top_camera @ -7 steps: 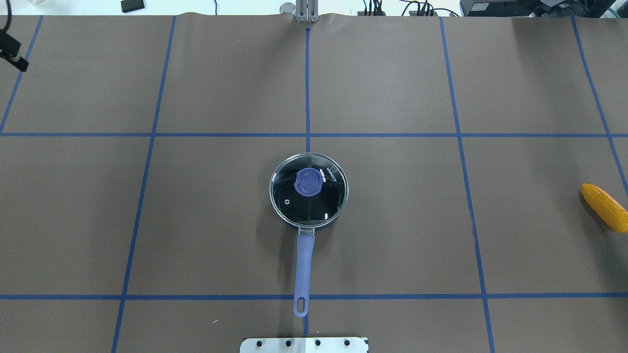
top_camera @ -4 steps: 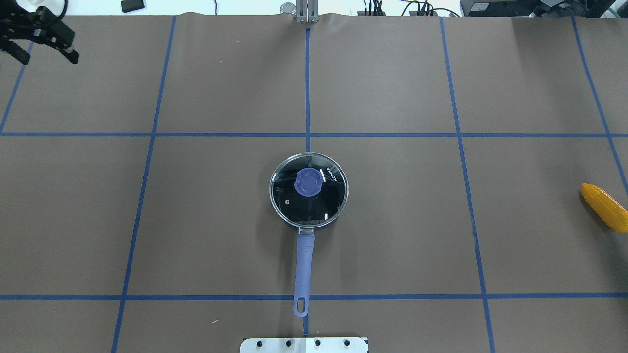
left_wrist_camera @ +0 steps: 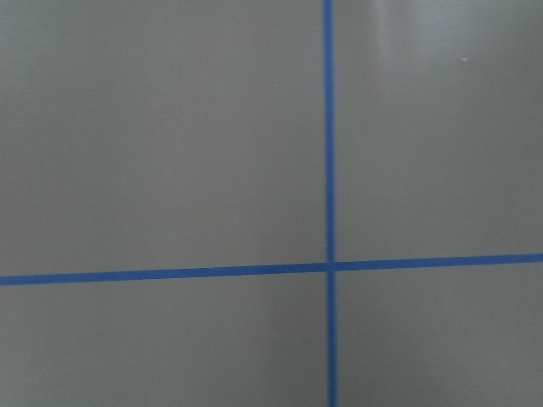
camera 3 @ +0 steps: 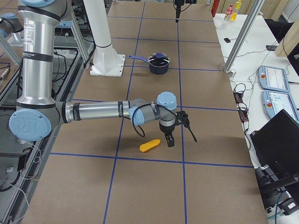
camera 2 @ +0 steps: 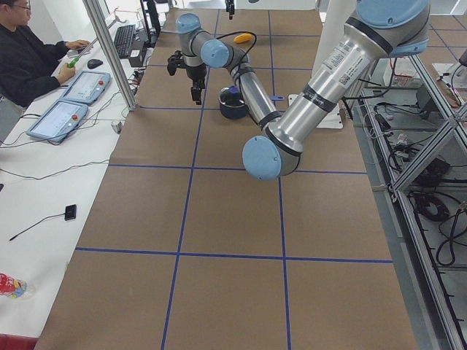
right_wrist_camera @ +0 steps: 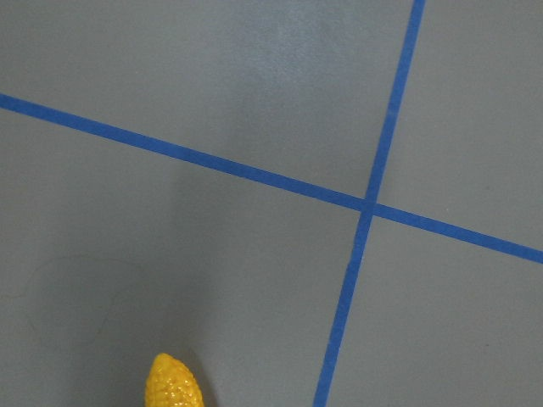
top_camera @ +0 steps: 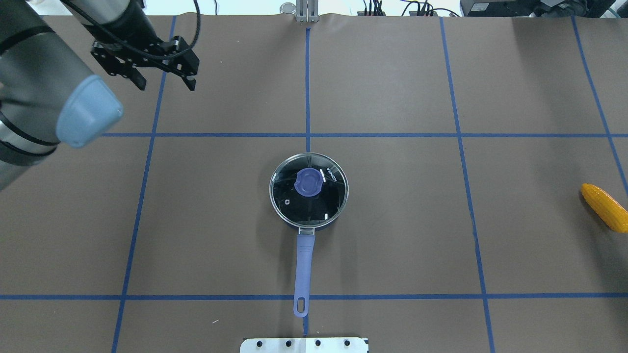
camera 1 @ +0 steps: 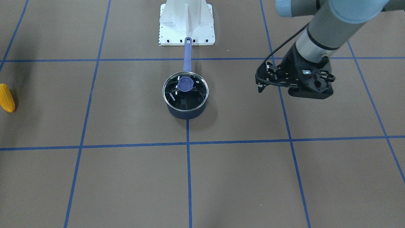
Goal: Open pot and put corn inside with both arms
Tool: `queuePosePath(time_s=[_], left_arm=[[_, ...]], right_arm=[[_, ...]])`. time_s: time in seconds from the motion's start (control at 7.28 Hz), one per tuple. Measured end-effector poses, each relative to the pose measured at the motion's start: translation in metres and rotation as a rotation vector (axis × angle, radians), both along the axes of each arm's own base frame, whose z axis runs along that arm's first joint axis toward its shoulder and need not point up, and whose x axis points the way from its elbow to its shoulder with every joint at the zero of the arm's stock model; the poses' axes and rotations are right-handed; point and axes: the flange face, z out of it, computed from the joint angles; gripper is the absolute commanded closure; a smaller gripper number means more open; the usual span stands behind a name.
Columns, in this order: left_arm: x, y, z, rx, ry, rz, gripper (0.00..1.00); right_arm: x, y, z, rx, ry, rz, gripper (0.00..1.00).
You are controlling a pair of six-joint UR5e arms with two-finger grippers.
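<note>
The dark navy pot [top_camera: 318,226] stands at the table's middle, closed by its glass lid [top_camera: 294,206] with a purple knob [top_camera: 309,181]; its long handle [top_camera: 303,269] points at my base. It also shows in the front view [camera 1: 186,111]. The corn [top_camera: 604,207] lies at the far right edge, also in the front view [camera 1: 6,97] and the right side view [camera 3: 149,146]. My left gripper [top_camera: 166,84] is open and empty, hovering far back-left of the pot. My right gripper [camera 3: 169,139] hangs just beside the corn; it is open. The corn's tip shows in the right wrist view [right_wrist_camera: 174,386].
The white base plate [camera 1: 186,22] sits just in front of the pot handle's end. Blue tape lines grid the brown table [top_camera: 392,220]. An operator [camera 2: 29,58] and teach pendants [camera 2: 58,120] are beyond the table's far edge, next to an aluminium post [camera 2: 109,51].
My left arm has swung in from the far left corner toward the right, its gripper open throughout. The pot, lid and corn have not moved.
</note>
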Motion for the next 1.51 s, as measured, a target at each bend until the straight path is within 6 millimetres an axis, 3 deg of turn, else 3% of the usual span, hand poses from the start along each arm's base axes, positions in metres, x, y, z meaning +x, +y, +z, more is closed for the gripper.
queuePosePath(time_s=[0.27, 0.69, 1.1, 1.51], left_arm=[[0.055, 0.027, -0.033, 0.017, -0.011, 0.011, 0.0], [0.127, 0.059, -0.066, 0.051, -0.04, 0.046, 0.0], [0.17, 0.081, -0.08, 0.091, -0.074, 0.065, 0.0], [0.193, 0.094, -0.073, 0.094, -0.096, 0.097, 0.0]], right_arm=[[-0.012, 0.015, 0.005, 0.001, -0.063, -0.054, 0.0], [-0.033, 0.041, 0.027, -0.005, -0.055, -0.154, 0.02], [-0.045, 0.056, 0.041, -0.01, -0.036, -0.215, 0.05], [-0.07, 0.062, 0.055, -0.005, 0.028, -0.279, 0.1]])
